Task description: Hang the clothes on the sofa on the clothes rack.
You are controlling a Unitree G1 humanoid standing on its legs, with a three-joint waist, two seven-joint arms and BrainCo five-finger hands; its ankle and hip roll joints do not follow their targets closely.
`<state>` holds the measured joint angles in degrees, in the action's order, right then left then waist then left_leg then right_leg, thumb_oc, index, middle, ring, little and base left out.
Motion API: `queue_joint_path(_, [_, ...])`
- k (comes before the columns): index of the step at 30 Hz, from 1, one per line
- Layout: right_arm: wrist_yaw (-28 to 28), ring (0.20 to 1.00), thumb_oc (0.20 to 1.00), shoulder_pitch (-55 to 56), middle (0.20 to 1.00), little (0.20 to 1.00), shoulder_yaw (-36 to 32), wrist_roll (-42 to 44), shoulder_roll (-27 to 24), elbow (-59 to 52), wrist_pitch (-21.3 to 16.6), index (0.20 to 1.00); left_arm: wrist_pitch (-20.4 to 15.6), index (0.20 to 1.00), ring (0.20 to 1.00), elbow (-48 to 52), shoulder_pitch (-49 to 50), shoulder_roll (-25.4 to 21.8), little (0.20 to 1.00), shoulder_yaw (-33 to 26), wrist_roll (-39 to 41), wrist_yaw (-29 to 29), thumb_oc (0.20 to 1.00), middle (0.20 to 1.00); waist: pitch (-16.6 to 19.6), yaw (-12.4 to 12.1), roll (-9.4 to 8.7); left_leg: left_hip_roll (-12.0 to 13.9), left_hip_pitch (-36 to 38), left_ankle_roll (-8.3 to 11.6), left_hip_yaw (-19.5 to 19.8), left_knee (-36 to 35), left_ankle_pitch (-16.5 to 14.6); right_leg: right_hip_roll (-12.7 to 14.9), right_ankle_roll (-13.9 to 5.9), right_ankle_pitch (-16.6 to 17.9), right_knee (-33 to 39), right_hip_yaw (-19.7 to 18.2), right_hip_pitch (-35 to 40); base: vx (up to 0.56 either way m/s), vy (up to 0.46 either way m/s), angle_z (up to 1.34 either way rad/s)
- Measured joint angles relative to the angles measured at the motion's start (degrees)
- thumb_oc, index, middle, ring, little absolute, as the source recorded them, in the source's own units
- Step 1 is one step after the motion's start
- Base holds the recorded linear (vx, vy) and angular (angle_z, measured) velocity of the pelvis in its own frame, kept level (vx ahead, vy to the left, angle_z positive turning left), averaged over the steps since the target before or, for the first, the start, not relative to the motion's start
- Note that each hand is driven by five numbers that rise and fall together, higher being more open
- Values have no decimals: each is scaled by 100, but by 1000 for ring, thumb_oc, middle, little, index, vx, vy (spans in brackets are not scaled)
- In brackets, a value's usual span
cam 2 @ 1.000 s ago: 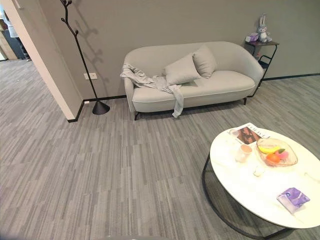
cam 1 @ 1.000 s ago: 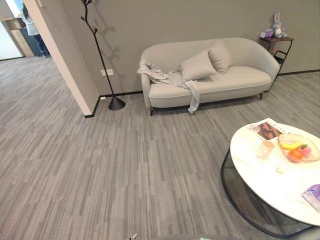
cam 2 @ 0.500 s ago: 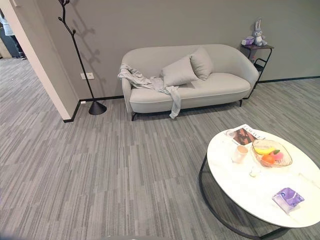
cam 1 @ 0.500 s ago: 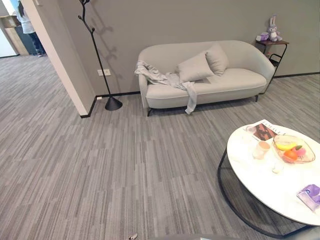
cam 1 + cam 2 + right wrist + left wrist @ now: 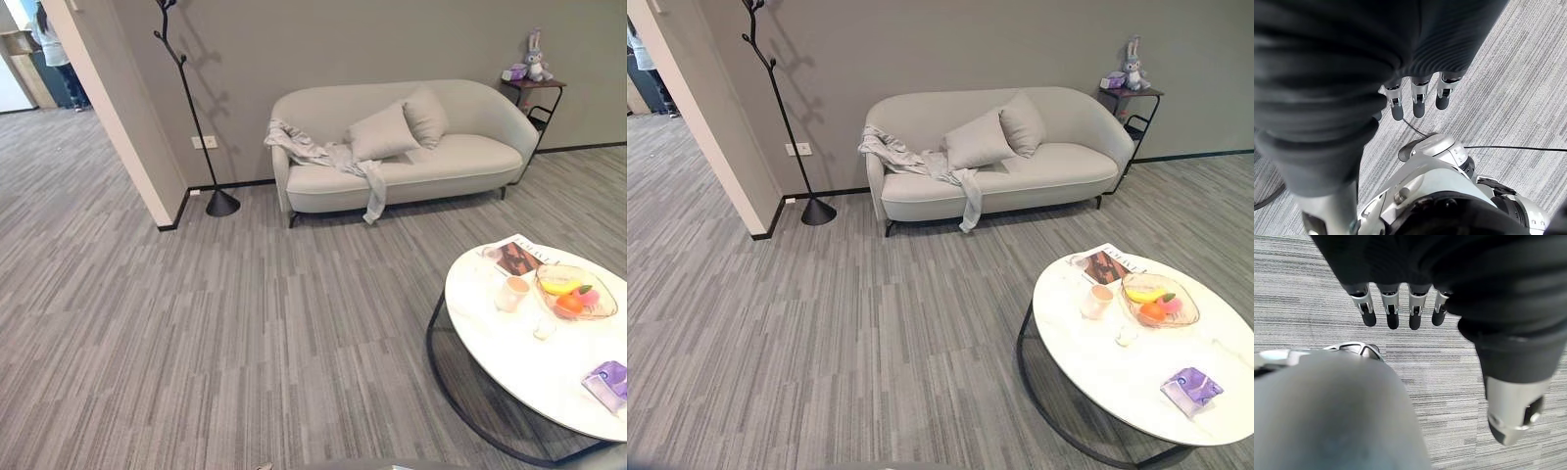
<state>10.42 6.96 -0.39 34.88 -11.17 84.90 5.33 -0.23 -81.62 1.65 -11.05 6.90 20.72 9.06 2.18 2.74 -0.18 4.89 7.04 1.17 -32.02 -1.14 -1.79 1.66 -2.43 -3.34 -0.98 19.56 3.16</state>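
A black clothes rack (image 5: pixel 192 108) stands by the wall. Just right of it, grey clothes (image 5: pixel 333 162) lie over the left end of the sofa (image 5: pixel 460 147). The left hand (image 5: pixel 1400 308) and right hand (image 5: pixel 1418 95) hang empty over the carpet, fingers straight.

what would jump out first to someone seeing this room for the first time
Probably the pale sofa against the grey wall, with a crumpled grey garment draped over its left arm and hanging off the seat's front. Left of it stands a thin black clothes rack, bare. At lower right a round white table holds a fruit bowl.
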Motion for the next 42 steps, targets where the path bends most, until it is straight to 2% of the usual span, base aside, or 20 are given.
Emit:
queue_joint_path(16, [-26, 1000, 1000, 9, 1000, 1000, 567, -845, -188, -343, -133, 1000, -74, 1000, 1000, 25, 10, -21, 1000, 10, -193, -26, 1000, 1000, -39, -1, -37, -34, 10, -1, -4, -90, 0, -12, -4, 35, 104, 5, 23, 22, 9, 0])
queue_joint_path(21, [-27, 1000, 1000, -72, 1000, 1000, 676, -1243, -242, -443, -189, 1000, -108, 1000, 1000, 87, 37, -34, 1000, -75, -155, -136, 1000, 1000, -134, -60, -49, -67, 3, 0, 13, -177, 1, 2, -20, 19, 111, 33, -2, 6, 48, 3])
queue_joint_path(23, [-23, 1000, 1000, -167, 1000, 1000, 678, -1356, -277, -440, -212, 1000, -109, 1000, 1000, 190, -6, -30, 1000, -203, -95, -155, 1000, 1000, -344, -83, -47, -82, -39, -18, 78, -147, -7, 72, -53, -68, -160, 75, -132, 13, 184, 15])
queue_joint_path(24, [-7, 1000, 1000, -309, 1000, 1000, 678, -1426, -294, -437, -217, 1000, -106, 1000, 1000, 171, -30, -33, 1000, -327, -59, -164, 1000, 1000, -470, -101, -90, -192, -122, -126, 193, -101, -108, 180, -166, -134, -555, 152, -237, 61, 359, 15])
queue_joint_path(25, [2, 1000, 1000, -454, 1000, 1000, 678, -1472, -375, -373, -228, 1000, -114, 1000, 1000, 140, -154, -9, 1000, -397, -60, -146, 1000, 1000, -720, -108, 19, -233, -148, -290, 334, -39, -219, 354, -293, -216, -1369, 249, -608, 75, 299, 5])
queue_joint_path(26, [14, 1000, 1000, -652, 1000, 1000, 695, -1493, -469, -367, -258, 1000, -106, 1000, 1000, -23, -334, -31, 1000, -436, -65, -144, 1000, 1000, -984, -141, 12, -263, -274, -477, 290, 314, -332, 800, -450, -252, -2758, 444, -1241, 112, 223, 6])
queue_joint_path(27, [37, 1000, 1000, -766, 1000, 1000, 698, -1538, -521, -333, -273, 1000, -91, 1000, 1000, -193, -479, -74, 1000, -455, -67, -160, 1000, 1000, -1212, -68, -59, -327, -444, -783, 87, 963, -606, 1338, -655, -147, -4021, 488, -1753, 324, 44, 56])
queue_joint_path(28, [52, 1000, 1000, -755, 1000, 1000, 690, -1591, -621, -279, -232, 1000, -83, 1000, 1000, -297, -428, -87, 1000, -380, -118, -167, 1000, 1000, -1368, 5, 45, -289, -453, -704, 177, 1244, -1083, 1989, -1040, 584, -5446, 343, -2505, 416, -73, 73])
queue_joint_path(29, [41, 1000, 1000, -752, 1000, 1000, 661, -1608, -681, -157, -139, 1000, -85, 1000, 1000, -283, -324, -100, 1000, -263, -160, -159, 1000, 1000, -1343, 0, 245, -317, -272, -609, 255, 1012, -1039, 2102, -1064, 642, -5417, 502, -2616, 462, -210, 67])
queue_joint_path(30, [45, 1000, 1000, -678, 1000, 1000, 670, -1623, -753, -239, -125, 1000, -70, 1000, 1000, -272, -197, -113, 1000, -255, -170, -168, 1000, 1000, -1317, 30, 302, -407, -167, -528, 312, 745, -971, 2113, -1097, 608, -4830, 657, -2564, 299, -256, 30])
queue_joint_path(31, [38, 1000, 1000, -614, 1000, 1000, 671, -1626, -763, -344, -127, 1000, -60, 1000, 1000, -267, -85, -154, 1000, -312, -171, -169, 1000, 1000, -1272, 34, 264, -503, -55, -541, 312, 497, -856, 2105, -1126, 588, -3916, 780, -2412, 300, -349, 30])
queue_joint_path(33, [11, 1000, 1000, -547, 1000, 1000, 661, -1624, -680, -440, -114, 1000, -30, 1000, 1000, -255, 15, -217, 1000, -301, -192, -162, 1000, 1000, -1212, 40, 140, -766, 2, -397, 451, 295, -779, 2112, -1077, 663, -2081, 774, -2234, 329, -436, 44])
queue_joint_path(35, [-7, 1000, 1000, -506, 1000, 1000, 654, -1623, -636, -439, -105, 1000, -22, 1000, 1000, -255, -17, -237, 1000, -303, -221, -165, 1000, 1000, -1140, 69, 6, -959, -28, -310, 597, 301, -825, 2193, -1157, 1121, -44, 789, -1897, 316, -389, 58])
queue_joint_path(36, [-25, 1000, 1000, -405, 1000, 1000, 636, -1623, -644, -441, -89, 1000, -14, 1000, 1000, -240, -62, -233, 1000, -303, -227, -172, 1000, 1000, -1095, 85, -63, -1054, -14, -289, 677, 364, -844, 2329, -1110, 1398, 661, 812, -1785, 481, -494, 45])
queue_joint_path(37, [-16, 1000, 1000, -359, 1000, 1000, 657, -1625, -667, -406, -105, 1000, -30, 1000, 1000, -175, -56, -218, 1000, -349, -259, -199, 1000, 1000, -1097, 71, -11, -1061, 52, -297, 763, 379, -854, 2533, -1051, 1560, 653, 840, -1885, 725, -632, 55])
queue_joint_path(38, [20, 1000, 1000, -266, 1000, 1000, 648, -1634, -656, -469, -120, 1000, -38, 1000, 1000, -142, -159, -181, 1000, -397, -403, -235, 1000, 1000, -1038, 144, -84, -1082, 110, -121, 953, 419, -971, 2841, -1173, 1766, 646, 861, -1967, 655, -476, 45])
queue_joint_path(39, [51, 1000, 1000, -215, 1000, 1000, 686, -1701, -595, -496, -97, 1000, -40, 1000, 1000, -90, -241, -211, 1000, -203, -480, -245, 1000, 1000, -1041, 149, -54, -1083, 192, -61, 1012, 404, -1027, 2966, -1129, 1782, 599, 981, -2030, 445, -281, 37])
queue_joint_path(40, [114, 1000, 1000, -281, 1000, 1000, 799, -1761, -545, -490, -100, 1000, -74, 1000, 1000, -1, -264, -176, 1000, -90, -632, -256, 1000, 1000, -1017, 149, -55, -1033, 424, -57, 1071, 265, -1033, 2952, -1098, 1806, 356, 986, -2003, 709, -573, 18])
queue_joint_path(41, [156, 1000, 1000, -238, 1000, 1000, 867, -1806, -498, -522, -83, 1000, -105, 1000, 1000, -2, -222, -121, 1000, -26, -708, -259, 1000, 1000, -960, 213, 64, -904, 686, -63, 1124, 87, -1027, 2856, -1067, 1834, 56, 952, -1954, 658, -542, 14])
queue_joint_path(42, [201, 1000, 1000, -134, 1000, 1000, 865, -1806, -471, -566, -86, 1000, -136, 1000, 1000, 9, -205, -73, 1000, -29, -752, -254, 1000, 1000, -799, 254, 9, -831, 801, -33, 1199, 34, -1041, 2738, -1027, 1870, -109, 930, -1929, 821, -706, 37])
